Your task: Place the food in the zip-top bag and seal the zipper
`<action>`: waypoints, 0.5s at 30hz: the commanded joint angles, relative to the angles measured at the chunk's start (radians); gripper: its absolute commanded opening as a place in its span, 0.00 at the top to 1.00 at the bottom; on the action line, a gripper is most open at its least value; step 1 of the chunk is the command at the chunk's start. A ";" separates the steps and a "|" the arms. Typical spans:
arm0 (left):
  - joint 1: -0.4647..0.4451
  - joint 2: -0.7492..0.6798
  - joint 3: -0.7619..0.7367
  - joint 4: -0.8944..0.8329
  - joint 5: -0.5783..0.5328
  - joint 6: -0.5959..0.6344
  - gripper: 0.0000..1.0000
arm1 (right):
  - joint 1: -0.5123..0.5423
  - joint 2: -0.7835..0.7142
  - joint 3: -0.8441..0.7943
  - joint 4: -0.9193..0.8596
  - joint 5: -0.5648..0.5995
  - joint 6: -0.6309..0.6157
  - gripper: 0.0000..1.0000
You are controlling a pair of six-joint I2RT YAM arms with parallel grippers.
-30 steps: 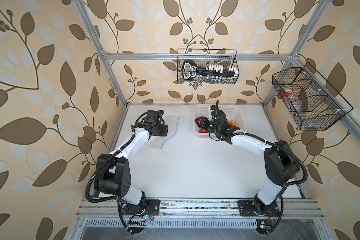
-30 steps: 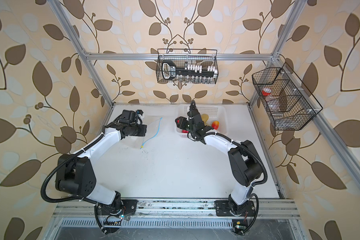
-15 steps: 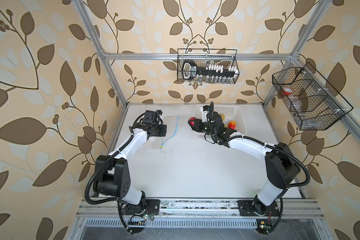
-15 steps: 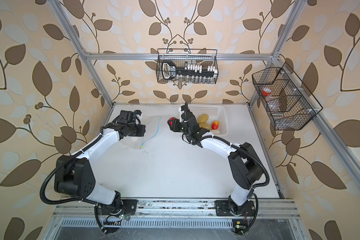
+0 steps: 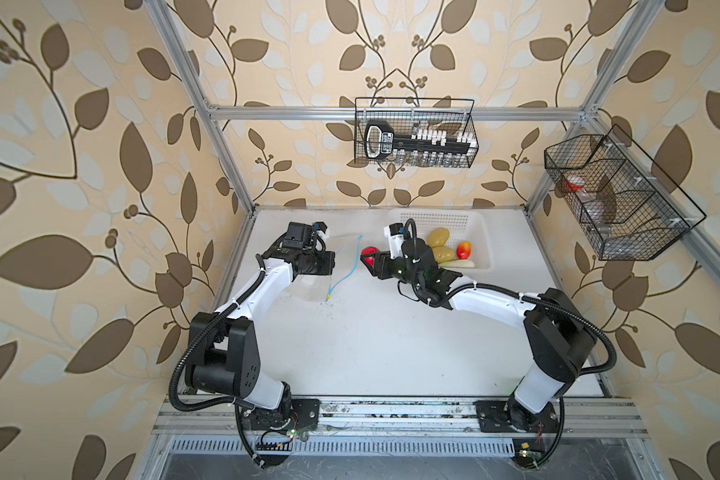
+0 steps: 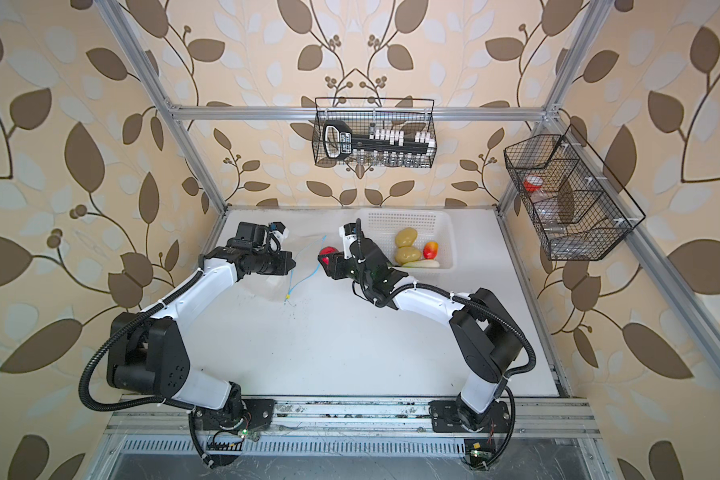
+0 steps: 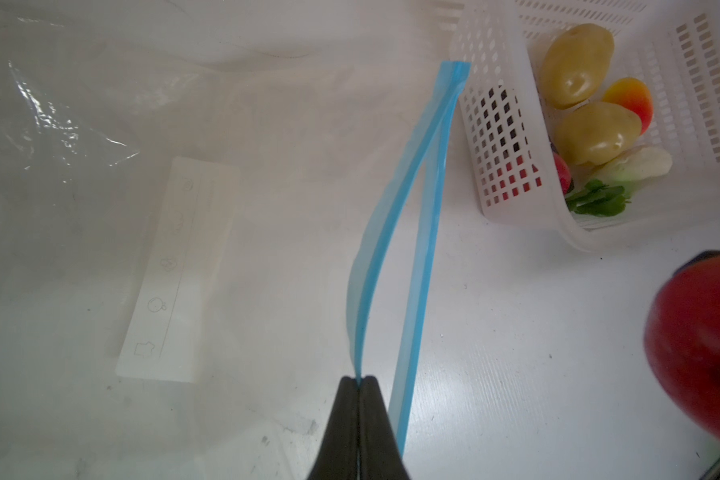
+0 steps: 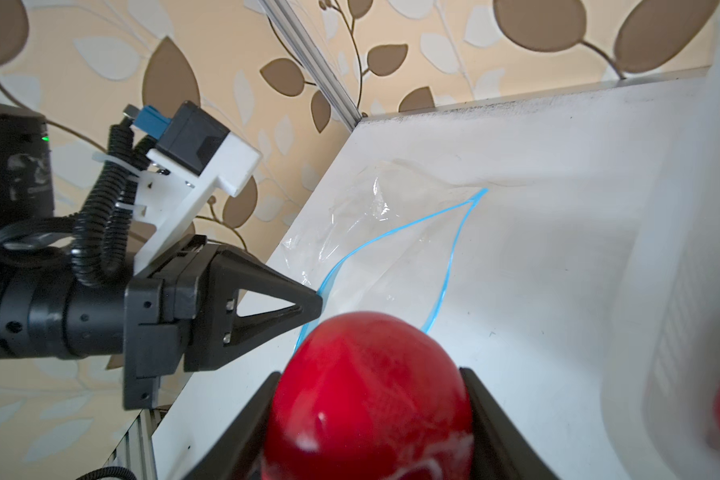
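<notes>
The red tomato [image 5: 368, 252] is clamped between the partly spread right jaws. Since a second ago it has been carried out of the white basket [image 5: 441, 218] and is now held above the worktop [image 5: 371, 340] at the basket's 9 o'clock. The zip-top bag [image 7: 80, 187] lies unmoved at the tomato's 9 o'clock. Its zipper [image 7: 425, 257] gapes, one lip pinched by the fully closed left jaws.
</notes>
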 commanded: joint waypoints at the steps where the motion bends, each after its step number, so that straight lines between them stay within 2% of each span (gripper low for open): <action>1: 0.013 -0.046 -0.003 0.008 0.081 0.022 1.00 | 0.012 0.022 0.004 0.072 -0.010 0.007 0.68; 15: 0.022 -0.099 0.011 -0.007 0.143 0.010 1.00 | 0.058 0.125 0.094 0.054 0.001 0.027 0.69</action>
